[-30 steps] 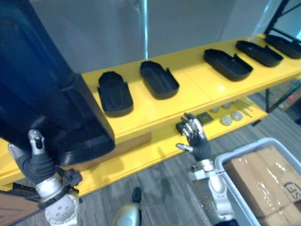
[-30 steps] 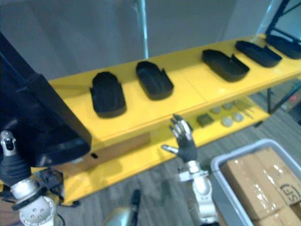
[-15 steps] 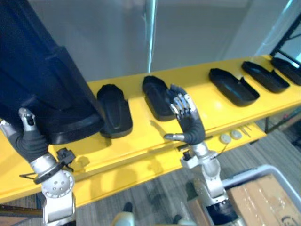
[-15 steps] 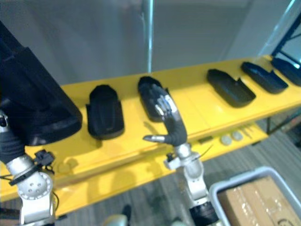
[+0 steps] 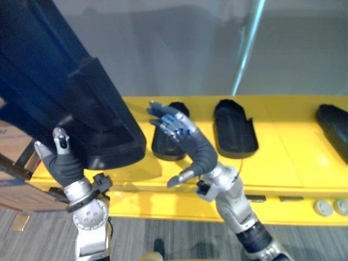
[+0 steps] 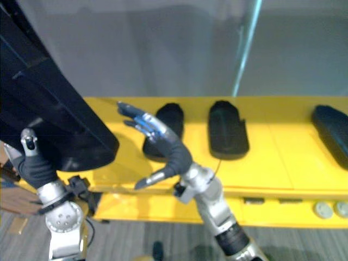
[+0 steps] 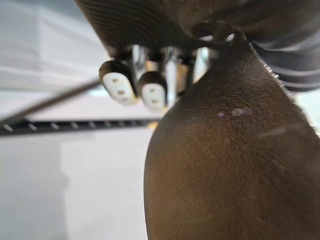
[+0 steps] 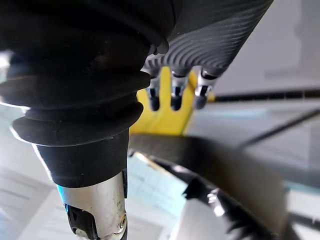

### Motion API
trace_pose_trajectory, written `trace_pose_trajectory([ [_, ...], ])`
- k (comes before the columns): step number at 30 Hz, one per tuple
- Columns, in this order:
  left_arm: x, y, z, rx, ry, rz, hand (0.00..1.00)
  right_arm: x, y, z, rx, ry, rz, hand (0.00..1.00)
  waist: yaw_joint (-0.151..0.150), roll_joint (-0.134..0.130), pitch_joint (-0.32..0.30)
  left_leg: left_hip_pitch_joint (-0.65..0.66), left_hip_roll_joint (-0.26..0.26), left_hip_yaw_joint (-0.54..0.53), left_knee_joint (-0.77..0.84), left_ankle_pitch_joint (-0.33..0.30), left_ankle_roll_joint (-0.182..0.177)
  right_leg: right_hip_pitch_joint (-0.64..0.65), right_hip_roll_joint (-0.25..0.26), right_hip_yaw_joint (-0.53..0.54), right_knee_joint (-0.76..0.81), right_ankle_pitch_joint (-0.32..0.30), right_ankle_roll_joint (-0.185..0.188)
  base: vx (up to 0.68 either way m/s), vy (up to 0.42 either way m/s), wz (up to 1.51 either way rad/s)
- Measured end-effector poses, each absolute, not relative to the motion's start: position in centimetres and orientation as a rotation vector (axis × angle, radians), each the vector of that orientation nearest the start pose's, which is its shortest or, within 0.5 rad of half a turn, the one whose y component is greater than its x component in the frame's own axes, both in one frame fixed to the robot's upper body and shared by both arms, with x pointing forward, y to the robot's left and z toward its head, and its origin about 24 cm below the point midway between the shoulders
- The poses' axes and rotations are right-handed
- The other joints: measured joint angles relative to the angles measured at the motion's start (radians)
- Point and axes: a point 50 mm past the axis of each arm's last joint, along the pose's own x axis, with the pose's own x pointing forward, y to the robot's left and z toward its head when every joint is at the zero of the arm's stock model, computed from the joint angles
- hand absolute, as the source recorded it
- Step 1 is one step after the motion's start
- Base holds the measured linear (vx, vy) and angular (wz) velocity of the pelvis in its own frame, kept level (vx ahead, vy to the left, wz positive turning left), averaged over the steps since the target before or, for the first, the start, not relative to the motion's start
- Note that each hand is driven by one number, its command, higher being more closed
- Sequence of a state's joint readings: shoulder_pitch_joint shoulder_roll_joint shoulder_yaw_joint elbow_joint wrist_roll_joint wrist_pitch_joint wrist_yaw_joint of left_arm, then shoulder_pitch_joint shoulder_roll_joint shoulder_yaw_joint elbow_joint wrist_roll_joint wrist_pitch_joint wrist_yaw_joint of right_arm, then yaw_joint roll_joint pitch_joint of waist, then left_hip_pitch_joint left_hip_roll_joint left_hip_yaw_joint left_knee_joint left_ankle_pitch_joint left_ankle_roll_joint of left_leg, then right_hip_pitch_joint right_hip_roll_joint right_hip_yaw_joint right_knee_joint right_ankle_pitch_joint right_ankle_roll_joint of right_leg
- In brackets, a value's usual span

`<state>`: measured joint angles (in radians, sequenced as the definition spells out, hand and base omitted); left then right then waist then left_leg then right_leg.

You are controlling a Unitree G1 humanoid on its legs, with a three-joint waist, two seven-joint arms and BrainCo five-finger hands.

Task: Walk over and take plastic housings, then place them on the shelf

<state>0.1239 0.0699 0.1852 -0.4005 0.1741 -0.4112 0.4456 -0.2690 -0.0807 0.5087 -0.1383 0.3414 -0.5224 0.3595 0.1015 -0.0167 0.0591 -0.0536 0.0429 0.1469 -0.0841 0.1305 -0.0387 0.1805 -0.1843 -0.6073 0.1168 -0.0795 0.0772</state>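
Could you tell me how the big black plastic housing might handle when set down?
The big black plastic housing is probably stiff: held at one edge by the left hand, it shows no sag. One hand carrying it suggests lightness.

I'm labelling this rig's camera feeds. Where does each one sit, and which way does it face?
Left eye view: on the head, looking down at the yellow shelf; left hand gripping a large black plastic housing, right hand open.
Right eye view: beside it, same scene, slightly shifted.
Left wrist view: on the left wrist, along its fingers, against that housing.
Right wrist view: on the right wrist, along its fingers toward the shelf.
Shared: both eyes show both hands and the shelf's housings.
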Motion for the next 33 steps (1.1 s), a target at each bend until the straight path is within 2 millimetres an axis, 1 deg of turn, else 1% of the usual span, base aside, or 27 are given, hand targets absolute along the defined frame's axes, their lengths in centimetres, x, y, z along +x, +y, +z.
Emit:
trace_pose_trajectory([
  [3, 19.3, 21.3, 14.4, 0.201, -0.724, 0.555, 1.00, 22.3, -2.7, 16.2, 0.243, -0.806, 0.905, 0.00, -0.006, 0.001, 0.001, -0.007, -0.018, -0.045, -0.003, 0.003, 0.009, 0.000, -0.004, 0.074, 0.016, -0.017, -0.028, -0.05, 0.057, 0.40],
  [5, 19.2, 21.3, 13.9, 0.205, -0.701, 0.545, 1.00, 22.4, -2.8, 15.2, 0.239, -0.751, 0.887, 0.00, -0.007, 0.005, 0.003, -0.021, -0.023, -0.089, 0.002, 0.020, 0.012, 0.010, 0.011, 0.118, 0.008, -0.044, -0.063, -0.06, -0.018, 0.56],
  [7, 18.7, 21.6, 13.4, 0.218, -0.671, 0.559, 1.00, 22.5, -3.0, 14.2, 0.225, -0.701, 0.874, 0.00, -0.004, 0.006, 0.004, -0.037, -0.022, -0.114, 0.002, 0.036, 0.003, 0.018, 0.025, 0.118, -0.004, -0.065, -0.063, -0.09, -0.097, 0.42],
  [8, 18.6, 21.8, 13.2, 0.218, -0.664, 0.565, 1.00, 22.5, -3.1, 14.0, 0.216, -0.692, 0.868, 0.00, -0.004, 0.006, 0.004, -0.044, -0.022, -0.118, 0.002, 0.043, 0.000, 0.017, 0.029, 0.119, -0.006, -0.074, -0.056, -0.14, -0.154, 0.38],
  [9, 18.3, 22.0, 13.0, 0.221, -0.653, 0.571, 1.00, 22.5, -3.5, 13.7, 0.204, -0.681, 0.859, 0.00, -0.003, 0.007, 0.011, -0.054, -0.020, -0.125, 0.002, 0.056, -0.004, 0.014, 0.033, 0.120, -0.006, -0.093, -0.025, -0.13, -0.141, 0.22],
  [10, 18.1, 22.2, 12.8, 0.225, -0.640, 0.579, 1.00, 22.7, -4.0, 13.6, 0.190, -0.677, 0.840, 0.00, -0.004, 0.013, 0.018, -0.055, -0.018, -0.123, 0.002, 0.057, -0.003, 0.016, 0.035, 0.121, -0.003, -0.105, 0.011, -0.12, -0.109, 0.12],
  [11, 17.9, 22.3, 12.7, 0.225, -0.637, 0.581, 1.00, 22.9, -4.4, 13.5, 0.181, -0.675, 0.826, 0.00, -0.005, 0.021, 0.021, -0.053, -0.009, -0.107, 0.002, 0.050, -0.003, 0.017, 0.038, 0.117, 0.000, -0.105, 0.014, -0.16, -0.090, 0.06],
  [12, 17.9, 22.1, 12.7, 0.219, -0.650, 0.577, 1.00, 23.1, -5.4, 13.6, 0.157, -0.681, 0.800, 0.00, -0.009, 0.033, 0.025, -0.054, 0.011, -0.063, 0.002, 0.032, 0.002, 0.017, 0.046, 0.109, -0.005, -0.105, 0.015, -0.18, -0.065, 0.16],
  [13, 17.9, 21.8, 12.9, 0.209, -0.674, 0.563, 1.00, 23.3, -6.3, 13.8, 0.132, -0.691, 0.775, 0.00, -0.023, 0.020, 0.028, -0.057, 0.022, -0.005, 0.003, -0.002, 0.022, 0.016, 0.033, 0.088, -0.017, -0.105, 0.014, -0.15, -0.052, 0.23],
  [14, 17.9, 21.6, 13.0, 0.204, -0.689, 0.558, 1.00, 23.4, -6.6, 13.9, 0.125, -0.698, 0.762, 0.00, -0.032, 0.017, 0.030, -0.060, 0.027, 0.016, 0.015, -0.006, 0.032, 0.015, 0.028, 0.086, -0.015, -0.104, 0.014, -0.06, -0.020, 0.21],
  [15, 18.0, 21.2, 13.3, 0.197, -0.710, 0.542, 1.00, 23.3, -7.2, 14.2, 0.124, -0.719, 0.739, 0.00, -0.039, 0.032, 0.025, -0.064, 0.037, 0.035, 0.076, -0.007, 0.032, 0.011, 0.025, 0.085, -0.011, -0.103, 0.016, 0.01, 0.007, 0.19],
  [16, 18.3, 20.7, 13.5, 0.197, -0.722, 0.527, 1.00, 23.1, -7.5, 14.4, 0.133, -0.740, 0.724, 0.00, -0.054, 0.043, 0.017, -0.064, 0.040, 0.051, 0.087, 0.009, 0.006, 0.007, 0.026, 0.083, -0.002, -0.096, 0.028, 0.04, 0.036, 0.13],
  [17, 18.4, 20.6, 13.6, 0.214, -0.732, 0.522, 1.00, 22.9, -7.5, 14.2, 0.141, -0.738, 0.721, 0.00, -0.060, 0.046, 0.016, -0.054, 0.035, 0.055, 0.077, 0.016, -0.003, 0.011, 0.019, 0.084, 0.005, -0.091, 0.034, 0.04, 0.053, 0.03],
  [19, 18.7, 20.4, 14.0, 0.231, -0.751, 0.513, 1.00, 22.5, -7.5, 13.8, 0.161, -0.732, 0.708, 0.00, -0.064, 0.047, 0.015, -0.034, 0.019, 0.062, 0.045, 0.027, 0.001, 0.017, 0.007, 0.092, 0.000, -0.080, 0.043, 0.03, 0.058, -0.09],
  [21, 19.0, 20.4, 14.4, 0.262, -0.759, 0.506, 1.00, 22.1, -7.5, 13.6, 0.178, -0.734, 0.661, 0.00, -0.067, 0.031, 0.024, -0.015, 0.007, 0.070, 0.002, 0.047, 0.010, 0.014, -0.002, 0.097, -0.001, -0.076, 0.049, 0.02, 0.059, -0.04],
  [22, 19.1, 20.6, 14.3, 0.285, -0.738, 0.504, 1.00, 22.1, -7.3, 13.5, 0.171, -0.731, 0.620, 0.00, -0.064, 0.019, 0.031, -0.014, 0.004, 0.081, 0.002, 0.045, 0.012, 0.011, -0.004, 0.106, 0.000, -0.074, 0.048, 0.00, 0.037, -0.15],
  [23, 19.1, 20.9, 14.0, 0.308, -0.703, 0.513, 1.00, 22.1, -7.2, 13.6, 0.155, -0.735, 0.574, 0.00, -0.064, 0.014, 0.032, -0.013, 0.000, 0.085, -0.003, 0.042, 0.017, 0.005, -0.006, 0.117, 0.000, -0.071, 0.044, -0.01, 0.038, -0.14],
  [25, 19.1, 21.2, 13.6, 0.321, -0.661, 0.526, 1.00, 22.3, -7.3, 13.6, 0.139, -0.737, 0.481, 0.00, -0.063, 0.015, 0.033, -0.015, -0.003, 0.091, -0.003, 0.036, 0.017, -0.004, -0.009, 0.125, 0.000, -0.068, 0.038, -0.02, 0.033, -0.10],
  [27, 18.9, 21.6, 13.2, 0.363, -0.629, 0.548, 1.00, 22.3, -8.1, 13.3, 0.133, -0.723, 0.372, 0.00, -0.062, 0.017, 0.035, -0.013, -0.003, 0.108, -0.004, 0.033, 0.021, -0.009, -0.010, 0.144, -0.004, -0.071, 0.033, -0.03, 0.023, -0.15],
  [28, 18.6, 22.1, 12.9, 0.397, -0.604, 0.567, 1.00, 22.3, -9.1, 12.9, 0.131, -0.706, 0.291, 0.00, -0.066, 0.022, 0.038, -0.011, -0.002, 0.111, -0.004, 0.033, 0.021, -0.008, -0.009, 0.147, -0.006, -0.071, 0.033, -0.05, 0.003, -0.12],
  [29, 18.6, 22.5, 12.7, 0.425, -0.577, 0.585, 1.00, 22.1, -10.5, 12.5, 0.124, -0.688, 0.207, 0.00, -0.069, 0.031, 0.043, -0.009, 0.000, 0.113, -0.004, 0.034, 0.020, -0.011, -0.008, 0.151, -0.010, -0.071, 0.032, -0.05, 0.001, -0.09],
  [30, 18.7, 22.7, 12.5, 0.434, -0.562, 0.595, 1.00, 22.0, -11.2, 12.2, 0.108, -0.680, 0.161, 0.00, -0.073, 0.036, 0.046, -0.009, 0.001, 0.115, -0.004, 0.034, 0.020, -0.012, -0.007, 0.154, -0.010, -0.072, 0.032, -0.06, 0.008, -0.16],
  [32, 18.6, 24.5, 11.5, 0.480, -0.483, 0.657, 1.00, 21.6, -14.2, 11.2, 0.056, -0.637, -0.025, 0.00, -0.090, 0.057, 0.055, -0.007, 0.009, 0.138, -0.004, 0.038, 0.014, -0.025, -0.001, 0.179, -0.013, -0.071, 0.033, -0.03, 0.006, -0.28],
  [33, 18.6, 24.9, 11.2, 0.495, -0.461, 0.670, 1.00, 21.4, -15.0, 10.9, 0.031, -0.629, -0.083, 0.00, -0.095, 0.062, 0.057, -0.006, 0.011, 0.142, -0.005, 0.039, 0.013, -0.027, 0.001, 0.186, -0.013, -0.070, 0.034, -0.02, -0.010, -0.33],
])
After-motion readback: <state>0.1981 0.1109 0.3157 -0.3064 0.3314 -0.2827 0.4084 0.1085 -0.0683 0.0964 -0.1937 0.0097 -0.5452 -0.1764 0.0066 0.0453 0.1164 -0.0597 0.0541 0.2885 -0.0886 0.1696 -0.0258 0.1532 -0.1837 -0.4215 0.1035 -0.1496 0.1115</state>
